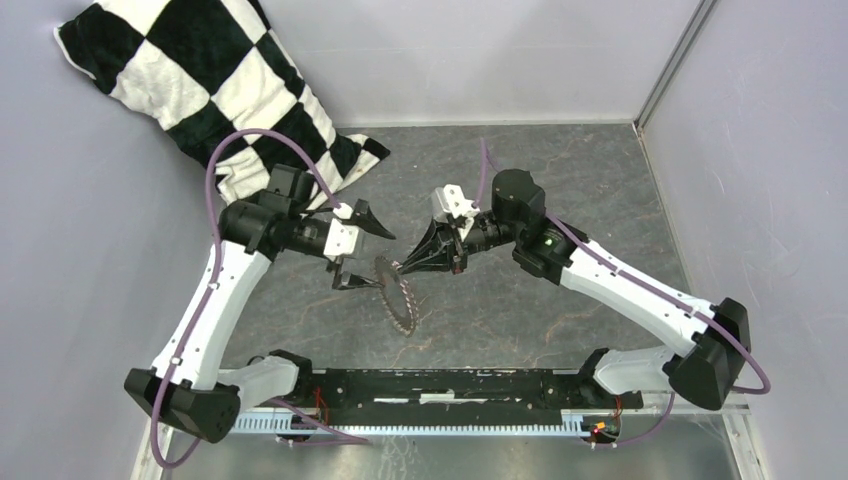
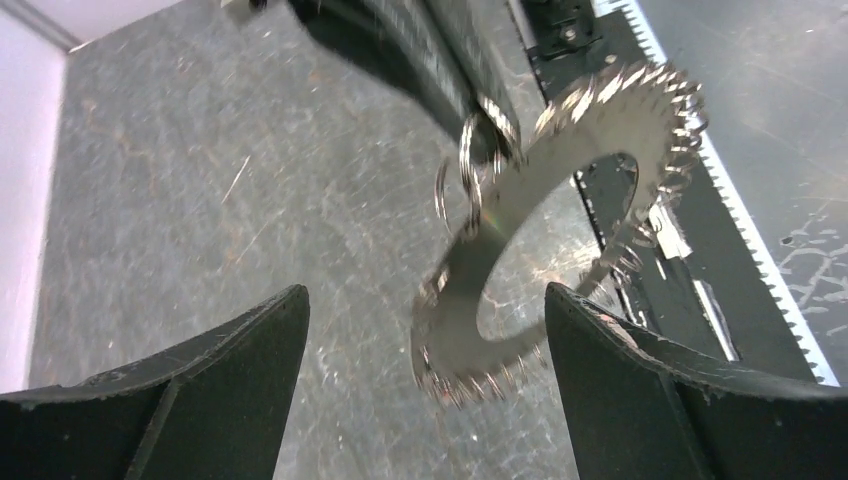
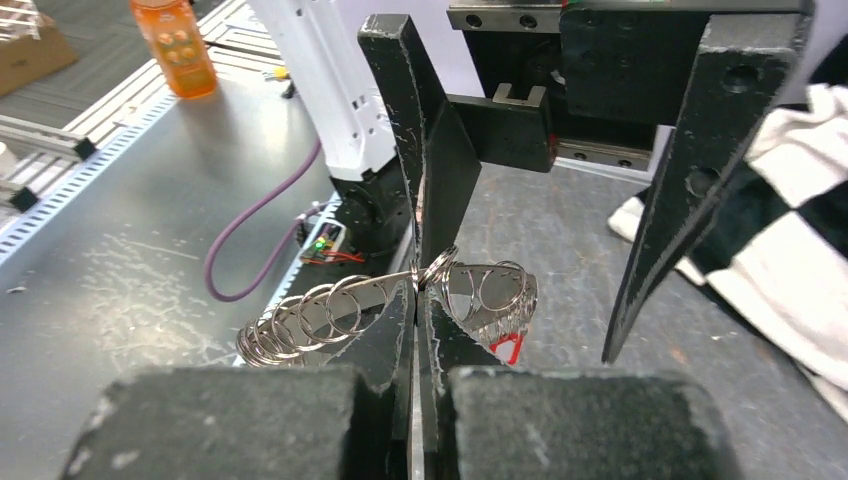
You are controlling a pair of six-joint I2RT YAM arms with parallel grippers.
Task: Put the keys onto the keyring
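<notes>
The keyring (image 1: 399,296), a metal ring fringed with small metal loops, hangs tilted above the table. My right gripper (image 1: 403,268) is shut on a small split ring at its upper edge. The right wrist view shows the right gripper (image 3: 418,287) pinching that loop on the keyring (image 3: 300,312). A small red piece, the key (image 3: 508,347), shows just beyond the ring's edge; I cannot tell whether it is attached. My left gripper (image 1: 364,254) is open beside the ring. In the left wrist view the left gripper (image 2: 420,300) has wide jaws with the lower rim of the keyring (image 2: 600,110) between them, untouched.
A black-and-white checkered cloth (image 1: 200,90) lies at the back left. A black rail (image 1: 450,385) runs along the front edge between the arm bases. Grey walls close in the back and sides. An orange bottle (image 3: 175,45) stands off the table.
</notes>
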